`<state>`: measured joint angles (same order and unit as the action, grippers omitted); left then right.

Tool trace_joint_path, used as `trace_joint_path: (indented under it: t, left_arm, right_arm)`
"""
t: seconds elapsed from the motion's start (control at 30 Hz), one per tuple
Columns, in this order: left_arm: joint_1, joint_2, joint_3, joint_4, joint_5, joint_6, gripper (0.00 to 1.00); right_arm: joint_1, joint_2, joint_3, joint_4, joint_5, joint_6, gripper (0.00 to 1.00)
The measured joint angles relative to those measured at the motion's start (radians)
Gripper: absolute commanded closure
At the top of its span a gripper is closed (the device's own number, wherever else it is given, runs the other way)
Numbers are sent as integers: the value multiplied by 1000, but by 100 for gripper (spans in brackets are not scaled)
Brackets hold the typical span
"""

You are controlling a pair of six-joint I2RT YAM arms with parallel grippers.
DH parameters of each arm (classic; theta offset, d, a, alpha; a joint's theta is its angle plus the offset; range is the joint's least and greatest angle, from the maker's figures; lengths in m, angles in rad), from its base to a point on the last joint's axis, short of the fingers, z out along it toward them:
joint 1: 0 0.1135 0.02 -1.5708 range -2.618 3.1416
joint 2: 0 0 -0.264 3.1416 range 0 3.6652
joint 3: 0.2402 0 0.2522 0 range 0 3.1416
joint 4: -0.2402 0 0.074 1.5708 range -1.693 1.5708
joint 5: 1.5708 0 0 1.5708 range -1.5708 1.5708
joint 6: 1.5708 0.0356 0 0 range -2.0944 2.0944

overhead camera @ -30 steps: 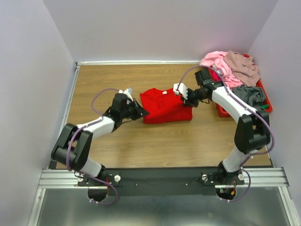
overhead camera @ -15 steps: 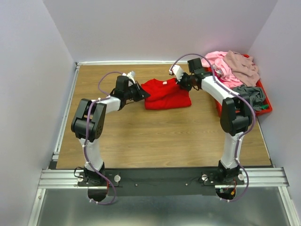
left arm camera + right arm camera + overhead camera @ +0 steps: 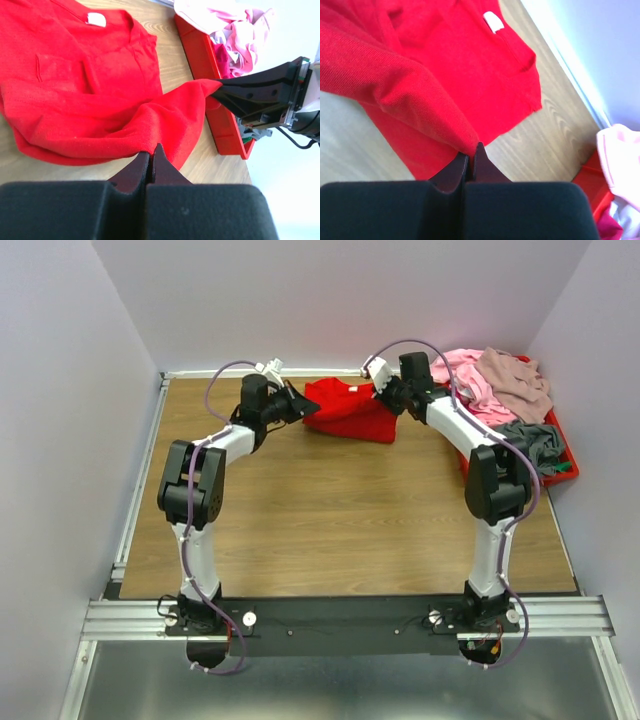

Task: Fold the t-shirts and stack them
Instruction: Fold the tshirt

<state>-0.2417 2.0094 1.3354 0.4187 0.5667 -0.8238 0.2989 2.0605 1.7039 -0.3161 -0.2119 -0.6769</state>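
Red t-shirt [image 3: 348, 412] lies at far middle of desk [image 3: 330, 530], partly folded, white neck label showing. Left pincer [image 3: 151, 150] clamped tight on one raised corner of it, right pincer [image 3: 471, 149] clamped on opposite corner; fabric between them lifted off desk. I judge first shirt's fold under way, not finished. Pink t-shirt [image 3: 462, 373], mauve-beige t-shirt [image 3: 515, 380], grey t-shirt [image 3: 530, 440] heaped unfolded in red tray [image 3: 568, 465] at far right. No stack yet; I reckon most of job left.
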Motion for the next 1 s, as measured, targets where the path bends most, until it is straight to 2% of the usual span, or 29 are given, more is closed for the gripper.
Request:
trace_joint_path:
  t: [0.23,0.37,0.73,0.83,1.0]
  left_arm:
    - [11,63,60,18,27,-14,100]
    - [11,39,3,40,42,-14,100]
    - [-35,-233,-504,66,98,4,100]
    - [-106,-352,-664,65,100,-6,100]
    - [-235,-470,-820,64,95,-49,100]
  right_arm:
    - [-1,16,15,40,18,24,99]
    - [-5,-46,-92,63,-14,17,100]
    - [3,-496,-594,-23,-230,-132,100]
    - [9,-636,-740,-113,-278,-200,100]
    - [25,-770,-864,-307,-329,-341,100]
